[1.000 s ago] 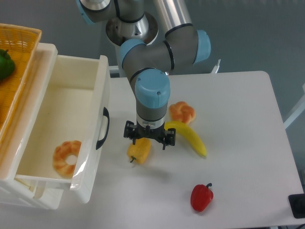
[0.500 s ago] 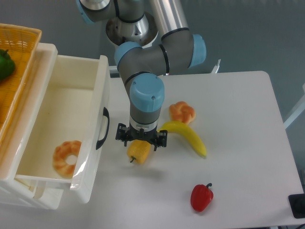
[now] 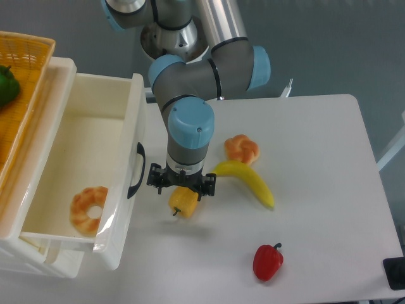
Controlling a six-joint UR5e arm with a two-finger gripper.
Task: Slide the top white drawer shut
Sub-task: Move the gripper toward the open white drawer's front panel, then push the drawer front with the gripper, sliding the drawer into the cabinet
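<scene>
The top white drawer (image 3: 76, 133) stands pulled far out to the right of the cabinet, with a flat front panel and a black curved handle (image 3: 136, 171). A glazed doughnut (image 3: 88, 209) lies inside it. My gripper (image 3: 181, 183) points down just right of the drawer front, a short gap from the handle. It hangs above a yellow pepper (image 3: 184, 201). Its fingers show below the wrist, and it is open. The lower drawer is hidden below.
An orange wicker basket (image 3: 28, 57) with a green pepper (image 3: 6, 85) sits on the cabinet. On the white table lie a banana (image 3: 250, 182), a twisted bun (image 3: 242, 149) and a red pepper (image 3: 267, 261). A black object (image 3: 395, 273) sits at the lower right corner.
My gripper has moved left, from beside the banana toward the drawer front. The drawer and the food have not moved.
</scene>
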